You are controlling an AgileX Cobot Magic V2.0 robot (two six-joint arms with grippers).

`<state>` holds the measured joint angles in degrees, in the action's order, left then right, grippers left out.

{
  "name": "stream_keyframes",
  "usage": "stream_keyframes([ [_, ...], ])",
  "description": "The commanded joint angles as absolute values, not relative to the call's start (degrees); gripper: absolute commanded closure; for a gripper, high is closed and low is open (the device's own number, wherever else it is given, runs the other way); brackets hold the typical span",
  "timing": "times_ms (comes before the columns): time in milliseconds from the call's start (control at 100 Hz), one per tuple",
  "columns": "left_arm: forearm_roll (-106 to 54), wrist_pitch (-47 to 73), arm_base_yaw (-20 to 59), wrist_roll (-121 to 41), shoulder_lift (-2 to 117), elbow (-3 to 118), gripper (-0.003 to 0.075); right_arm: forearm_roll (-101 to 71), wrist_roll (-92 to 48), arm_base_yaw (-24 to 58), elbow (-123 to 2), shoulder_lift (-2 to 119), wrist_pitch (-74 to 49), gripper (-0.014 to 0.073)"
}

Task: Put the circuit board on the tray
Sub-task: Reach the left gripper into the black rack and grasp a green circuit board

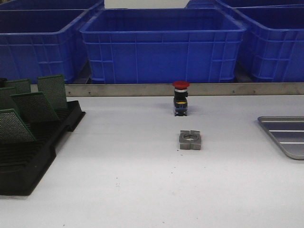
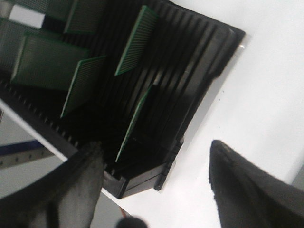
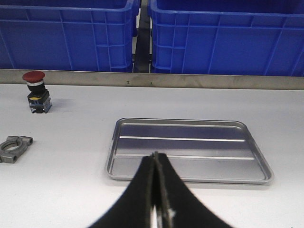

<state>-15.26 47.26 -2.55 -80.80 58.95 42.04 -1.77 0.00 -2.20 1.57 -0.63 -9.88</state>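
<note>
Left gripper (image 2: 152,190) hangs with fingers spread over the black slotted rack (image 2: 190,71), where green circuit boards (image 2: 135,40) stand tilted in slots. Right gripper (image 3: 156,209) is pressed together above the empty metal tray (image 3: 190,178), well apart from the rack.

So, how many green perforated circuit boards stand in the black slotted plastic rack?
5 circuit boards in the front view, all in the rack: back right, back left, left edge, middle, nearest. Others may be hidden.

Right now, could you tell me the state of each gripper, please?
Left gripper: open, holding nothing.
Right gripper: closed, holding nothing.
</note>
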Motion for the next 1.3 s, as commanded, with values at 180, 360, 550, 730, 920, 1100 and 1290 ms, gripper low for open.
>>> stream_keyframes([
  [180,-12.90,38.90,-1.41,-86.91,68.29,43.94,0.0279,-1.42,0.00,-2.14,1.65,-1.73,-5.40,0.0652],
  [360,-13.60,32.78,-1.41,-86.91,74.80,43.94,0.0279,-1.42,0.00,-2.14,1.65,-1.73,-5.40,0.0652],
  [550,-14.13,30.97,-1.41,-86.91,81.25,43.94,0.0279,-1.42,0.00,-2.14,1.65,-1.73,-5.40,0.0652],
  [730,-14.22,26.86,-1.41,-86.81,83.45,43.94,0.0411,-1.42,0.00,-2.14,1.65,-1.73,-5.40,0.0652],
  [920,-14.22,26.20,-1.41,-86.81,83.45,43.94,0.0721,-1.42,0.00,-2.14,1.65,-1.73,-5.40,0.0652],
  [1100,-14.22,28.25,-1.41,-86.81,82.63,44.53,0.0737,-1.42,0.00,-2.14,1.65,-1.73,-5.40,0.0652],
  [1290,-14.35,42.50,-1.41,-86.81,78.46,49.62,0.0737,-1.42,0.00,-2.14,1.65,-1.73,-5.40,0.0652],
])
